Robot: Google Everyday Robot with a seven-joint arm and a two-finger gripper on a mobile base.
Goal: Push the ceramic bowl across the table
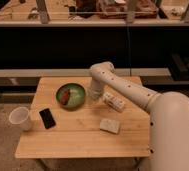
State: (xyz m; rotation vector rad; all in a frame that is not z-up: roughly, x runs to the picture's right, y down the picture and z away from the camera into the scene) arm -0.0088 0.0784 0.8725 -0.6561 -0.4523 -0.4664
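A green ceramic bowl (70, 96) with a reddish item inside sits on the wooden table (83, 137), left of centre towards the back. My gripper (92, 94) hangs just right of the bowl, close to its rim, at the end of the white arm (133, 92) reaching in from the right. I cannot tell whether it touches the bowl.
A white cup (20, 118) stands at the table's left edge. A black phone (47, 118) lies beside it. A white bottle (114, 101) lies right of the gripper and a pale sponge-like block (110, 125) lies nearer the front. A dark counter runs behind the table.
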